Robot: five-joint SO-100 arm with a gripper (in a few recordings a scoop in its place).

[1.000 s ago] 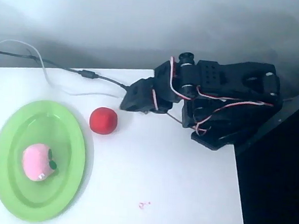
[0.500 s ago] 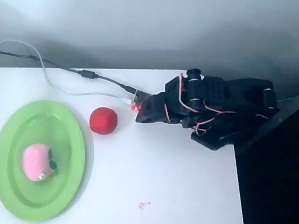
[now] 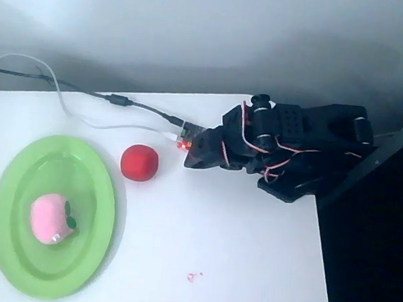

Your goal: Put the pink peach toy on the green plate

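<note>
The pink peach toy (image 3: 50,218) lies on the green plate (image 3: 22,181) at the left of the overhead view, its dark leaf toward the right. My gripper (image 3: 193,154) is folded back near the arm's base at the upper right, far from the plate. Its fingers look drawn together with nothing between them, though the black shape is hard to read.
A solid red ball (image 3: 139,162) sits on the white table between the plate and my gripper. Cables (image 3: 88,96) run along the table's back edge to a small board with a red light (image 3: 181,144). The table's right edge (image 3: 322,254) drops to dark floor.
The arm has pulled back to the right toward its base and folded down, most of it before half a second ago. The peach and ball have not moved.
</note>
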